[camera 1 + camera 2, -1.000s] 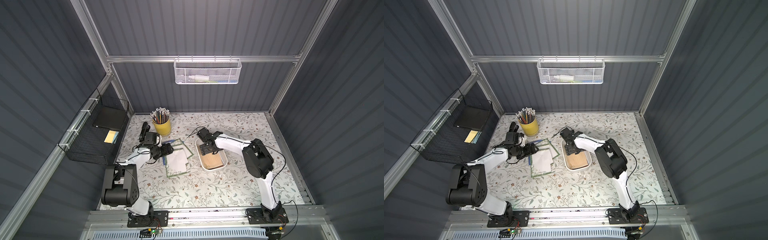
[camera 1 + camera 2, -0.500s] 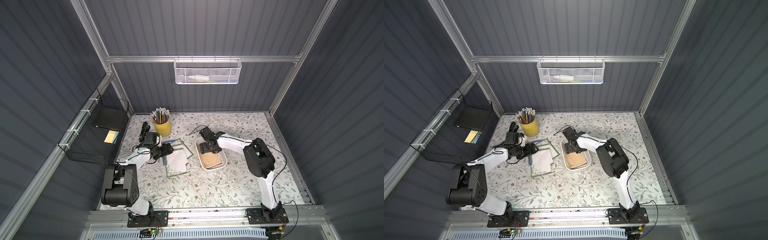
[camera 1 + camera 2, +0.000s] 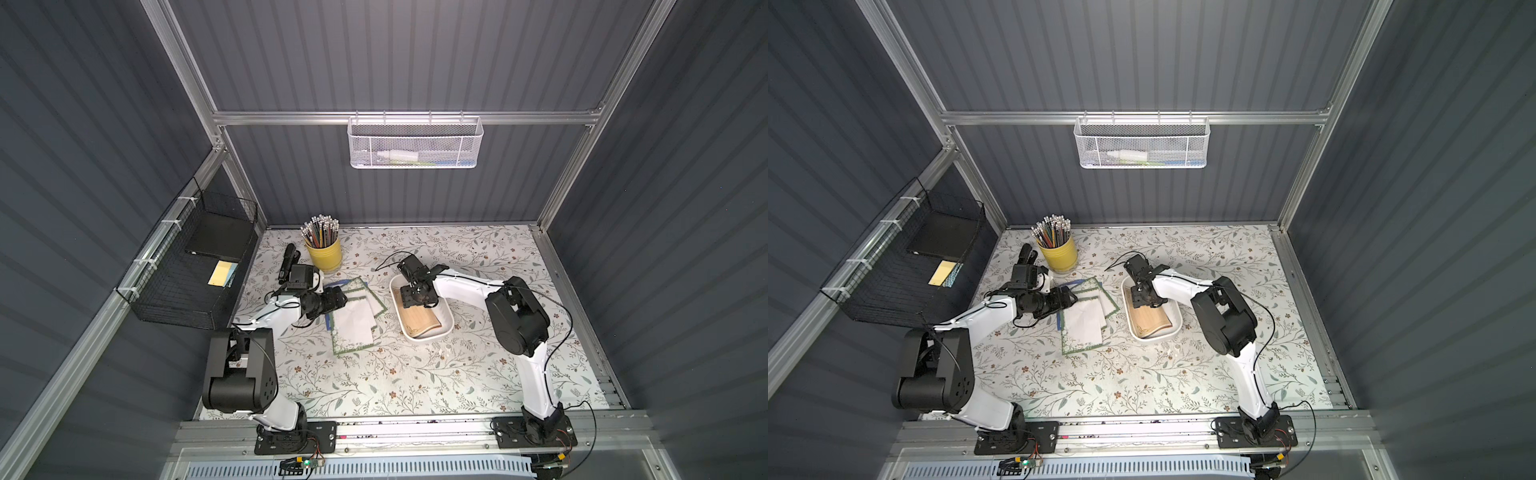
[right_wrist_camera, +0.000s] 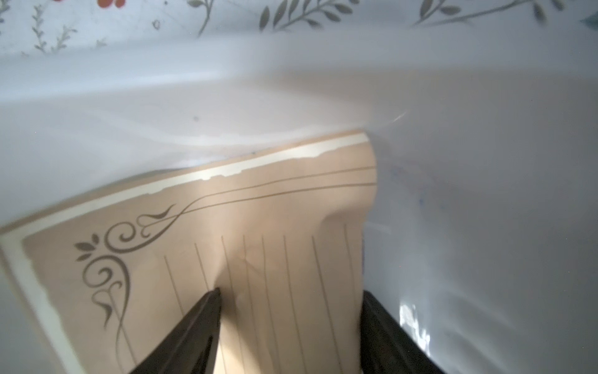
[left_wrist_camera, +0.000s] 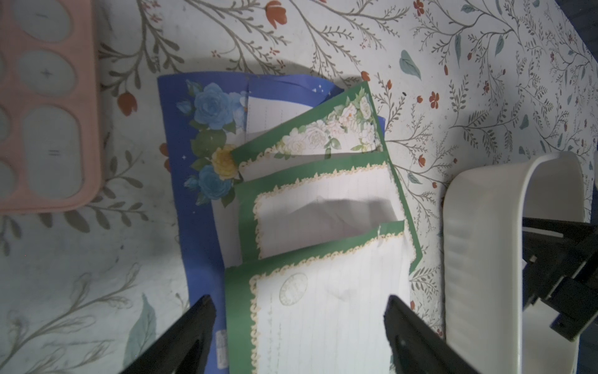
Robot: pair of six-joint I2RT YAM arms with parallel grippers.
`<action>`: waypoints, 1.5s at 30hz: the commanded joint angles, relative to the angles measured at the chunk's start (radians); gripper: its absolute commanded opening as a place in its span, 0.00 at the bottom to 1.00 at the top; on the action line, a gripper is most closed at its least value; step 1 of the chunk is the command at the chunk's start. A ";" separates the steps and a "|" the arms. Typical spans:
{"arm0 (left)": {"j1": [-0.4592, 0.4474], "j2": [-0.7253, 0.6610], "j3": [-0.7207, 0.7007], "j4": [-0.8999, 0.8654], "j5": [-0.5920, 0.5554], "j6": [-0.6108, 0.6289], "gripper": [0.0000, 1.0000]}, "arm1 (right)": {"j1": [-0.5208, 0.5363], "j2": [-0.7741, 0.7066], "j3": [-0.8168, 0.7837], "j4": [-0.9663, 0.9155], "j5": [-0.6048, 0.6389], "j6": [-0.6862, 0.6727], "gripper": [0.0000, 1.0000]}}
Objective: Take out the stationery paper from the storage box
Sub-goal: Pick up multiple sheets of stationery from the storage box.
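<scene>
The right hand [image 4: 291, 291] reaches down into the white storage box [image 3: 448, 322], which sits on the floral tabletop [image 3: 415, 382]. Its two fingers stand partly apart on a tan sheet [image 4: 259, 210] of stationery paper lying inside, one finger on the ruled face and the other at the sheet's edge beside the box wall. The paper bows up between them; whether they actually grip it cannot be told. The left hand [image 5: 299, 299] hovers wide open, holding nothing, over the green-bordered sheets [image 5: 323, 210] spread on the tabletop just beside the box. These overlap one another and lie on a blue-bordered sheet [image 5: 194, 181] with rose prints. In both top views the tan sheet [image 3: 419, 322] curls up at its near end inside the box
</scene>
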 commanded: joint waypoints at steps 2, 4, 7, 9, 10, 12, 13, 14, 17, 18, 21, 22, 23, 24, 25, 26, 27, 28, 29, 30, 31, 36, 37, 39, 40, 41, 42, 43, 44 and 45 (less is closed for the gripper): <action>-0.005 0.020 -0.012 -0.007 0.013 0.012 0.85 | 0.001 0.051 -0.044 -0.134 0.044 0.015 0.53; -0.005 0.020 -0.012 -0.007 0.013 0.012 0.85 | 0.000 0.023 -0.040 -0.147 0.079 0.020 0.43; -0.005 0.021 -0.012 -0.007 0.013 0.011 0.85 | 0.000 -0.022 -0.029 -0.162 0.120 0.021 0.38; -0.005 0.021 -0.011 -0.006 0.013 0.011 0.85 | 0.000 -0.043 -0.010 -0.183 0.142 0.018 0.38; -0.005 0.022 -0.012 -0.006 0.013 0.011 0.85 | -0.001 -0.049 -0.002 -0.190 0.151 0.016 0.39; -0.005 0.026 -0.012 -0.004 0.015 0.009 0.85 | 0.000 -0.053 0.018 -0.211 0.164 0.010 0.41; -0.005 0.026 -0.012 -0.002 0.016 0.009 0.85 | 0.000 -0.050 0.028 -0.223 0.168 0.010 0.41; -0.006 0.029 -0.011 -0.003 0.017 0.007 0.85 | 0.000 -0.050 0.038 -0.233 0.170 0.010 0.41; -0.006 0.029 -0.008 -0.003 0.021 0.007 0.85 | 0.000 -0.061 0.036 -0.226 0.169 0.012 0.41; -0.006 0.028 -0.005 -0.004 0.021 0.007 0.85 | 0.000 -0.067 0.034 -0.220 0.168 0.014 0.41; -0.006 0.025 -0.001 -0.004 0.025 0.006 0.85 | -0.001 -0.085 0.023 -0.192 0.167 0.005 0.43; -0.007 0.025 0.001 -0.004 0.025 0.006 0.85 | -0.002 -0.083 0.021 -0.189 0.169 0.003 0.46; -0.007 0.027 0.001 -0.004 0.025 0.006 0.85 | -0.002 -0.078 0.027 -0.190 0.169 0.003 0.48; -0.007 0.032 0.002 -0.004 0.025 0.006 0.85 | -0.002 -0.072 0.033 -0.196 0.165 0.003 0.49; -0.007 0.035 0.003 -0.005 0.028 0.006 0.85 | -0.003 -0.066 0.040 -0.203 0.163 0.002 0.51; -0.007 0.037 0.004 -0.006 0.030 0.006 0.85 | -0.002 -0.062 0.046 -0.210 0.160 0.003 0.52; -0.007 0.037 0.002 -0.004 0.031 0.005 0.85 | -0.003 -0.064 0.048 -0.210 0.159 0.004 0.52; -0.007 0.037 0.001 -0.003 0.031 0.005 0.85 | -0.004 -0.068 0.046 -0.206 0.158 0.003 0.51; -0.007 0.037 -0.001 -0.003 0.030 0.005 0.84 | -0.003 -0.077 0.041 -0.199 0.158 0.001 0.50; -0.007 0.037 -0.001 -0.003 0.030 0.004 0.85 | -0.002 -0.089 0.031 -0.186 0.156 -0.003 0.48; -0.007 0.037 -0.002 -0.001 0.030 0.003 0.85 | -0.003 -0.098 0.021 -0.170 0.152 -0.010 0.46; -0.009 0.044 -0.002 0.004 0.037 0.000 0.85 | -0.009 -0.116 0.015 -0.166 0.144 -0.016 0.38; -0.011 0.044 -0.001 0.006 0.038 -0.001 0.85 | -0.009 -0.116 0.014 -0.165 0.144 -0.018 0.38; -0.014 0.046 -0.003 0.007 0.038 -0.001 0.85 | -0.009 -0.116 0.008 -0.166 0.141 -0.020 0.38; -0.014 0.046 -0.003 0.007 0.037 -0.001 0.85 | -0.009 -0.117 0.006 -0.166 0.139 -0.020 0.40; -0.014 0.046 -0.006 0.008 0.037 -0.001 0.85 | -0.010 -0.117 0.003 -0.166 0.138 -0.021 0.42; -0.014 0.046 -0.008 0.008 0.036 -0.002 0.85 | -0.011 -0.117 0.000 -0.166 0.137 -0.021 0.44; -0.016 0.046 -0.010 0.008 0.037 -0.002 0.85 | -0.010 -0.116 0.000 -0.164 0.135 -0.021 0.46; -0.016 0.045 -0.013 0.009 0.036 -0.003 0.85 | -0.011 -0.116 -0.002 -0.162 0.133 -0.022 0.48; -0.016 0.044 -0.015 0.011 0.037 -0.003 0.85 | -0.012 -0.113 -0.003 -0.162 0.131 -0.023 0.49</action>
